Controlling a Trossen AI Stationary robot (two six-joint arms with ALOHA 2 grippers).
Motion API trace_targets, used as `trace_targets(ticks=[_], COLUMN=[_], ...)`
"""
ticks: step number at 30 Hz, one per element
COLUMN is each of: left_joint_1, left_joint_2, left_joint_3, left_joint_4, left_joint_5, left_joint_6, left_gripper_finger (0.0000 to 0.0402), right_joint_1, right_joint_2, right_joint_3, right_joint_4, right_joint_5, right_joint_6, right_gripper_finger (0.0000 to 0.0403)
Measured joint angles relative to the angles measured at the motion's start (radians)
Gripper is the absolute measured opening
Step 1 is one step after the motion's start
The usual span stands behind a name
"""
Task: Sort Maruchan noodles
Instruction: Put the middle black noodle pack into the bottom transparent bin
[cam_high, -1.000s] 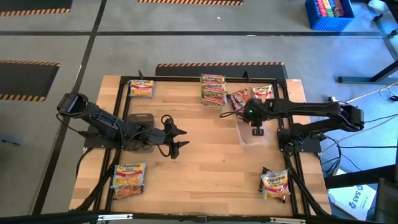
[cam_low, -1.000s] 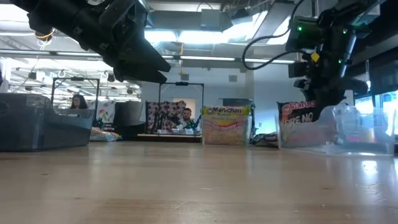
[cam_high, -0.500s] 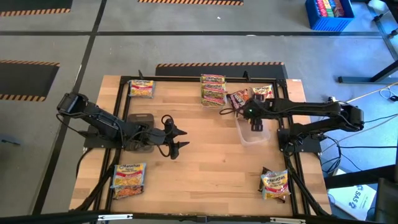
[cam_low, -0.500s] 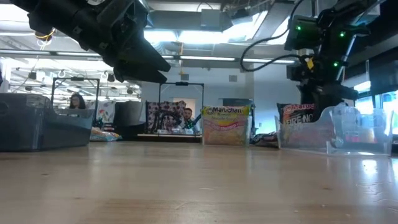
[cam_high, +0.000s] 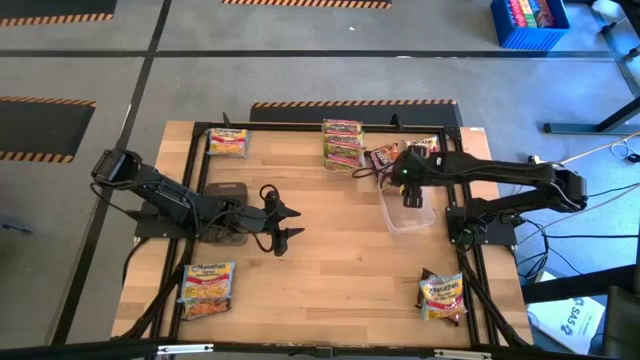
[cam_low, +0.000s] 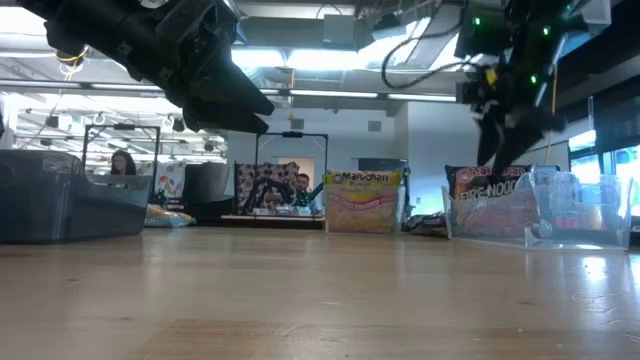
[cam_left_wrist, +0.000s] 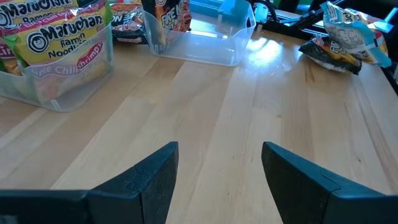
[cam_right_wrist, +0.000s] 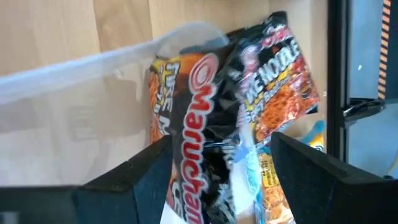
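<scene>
Two grippers open, right gripper (cam_high: 413, 199) now empty, raised above dark packets (cam_right_wrist: 211, 155).

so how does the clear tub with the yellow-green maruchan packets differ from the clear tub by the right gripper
The clear tub holding yellow-green Maruchan packets is filled with several upright packs; the clear tub by the right gripper looks nearly empty, with dark packets at its far end. The filled tub stands alone; the right gripper hovers over the other. Both are clear plastic on the wooden table.

The left hand (cam_high: 288, 222) hangs with fingers spread on its bent, waiting arm, well apart from the right hand (cam_high: 413, 196), which points downward on its outstretched arm, fingers parted and holding nothing.
</scene>
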Motion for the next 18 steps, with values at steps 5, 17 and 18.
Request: trace_targets(ticks=[5, 17, 18], left_joint_1=[0.000, 0.001, 0.002], left_joint_2=[0.000, 0.000, 0.000], left_joint_3=[0.000, 0.000, 0.000], left_joint_4=[0.002, 0.004, 0.002], left_joint_5=[0.000, 0.000, 0.000], left_joint_6=[0.000, 0.001, 0.002], left_gripper_finger=[0.0227, 0.0227, 0.0227], right_joint_1=[-0.001, -0.044, -0.065], right_joint_2=[-0.007, -0.004, -0.004], right_joint_3=[0.087, 0.090, 0.090], right_joint_4=[-0.053, 0.190, 0.205], right_joint_5=[-0.062, -0.151, -0.148], right_joint_6=[0.097, 0.264, 0.268], right_gripper_finger=[0.0248, 0.0248, 0.0248])
